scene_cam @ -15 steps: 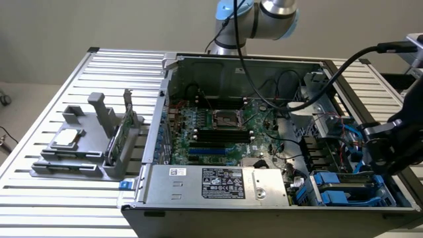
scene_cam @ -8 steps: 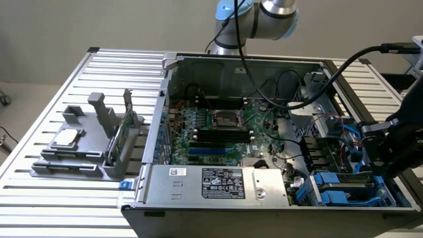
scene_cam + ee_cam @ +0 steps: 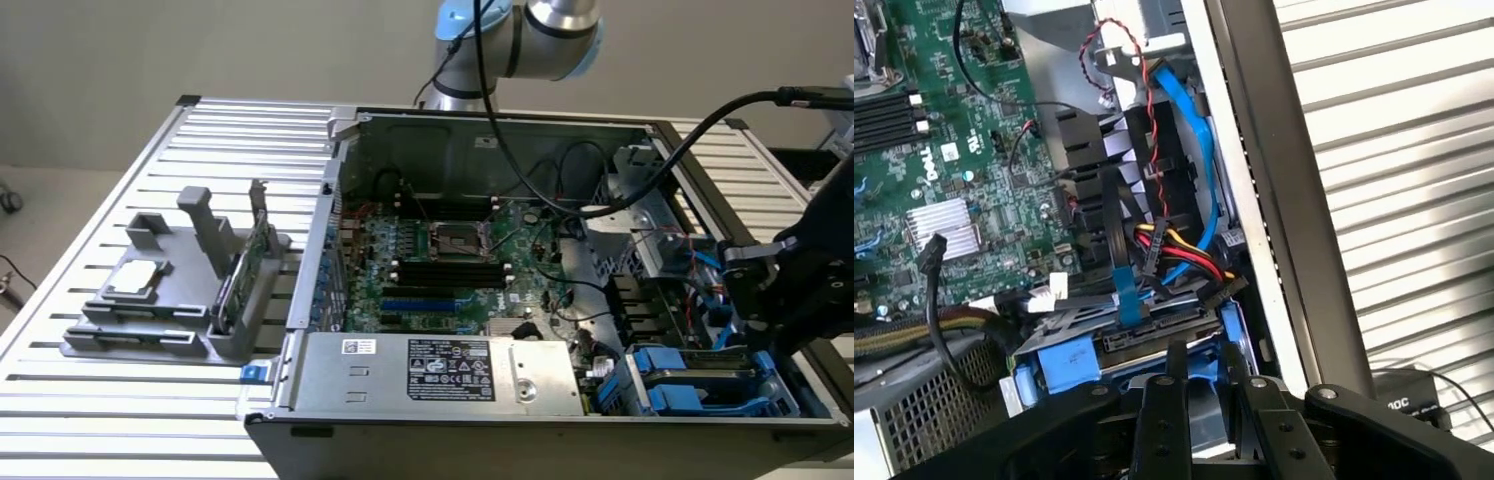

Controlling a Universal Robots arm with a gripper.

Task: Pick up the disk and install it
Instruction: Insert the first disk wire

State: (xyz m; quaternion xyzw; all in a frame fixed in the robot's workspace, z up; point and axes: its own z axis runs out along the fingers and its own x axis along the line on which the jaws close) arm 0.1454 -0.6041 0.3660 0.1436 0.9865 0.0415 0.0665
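Fingers narrow, part open above the drive bay.
Disk sits in the corner drive bay of the open computer case, beside red-and-yellow cables.

The motherboard is green. The disk carries blue rails. The gripper is black. The power supply is silver with a black label. The table is white, patterned in parallel slats. The fixture is grey.
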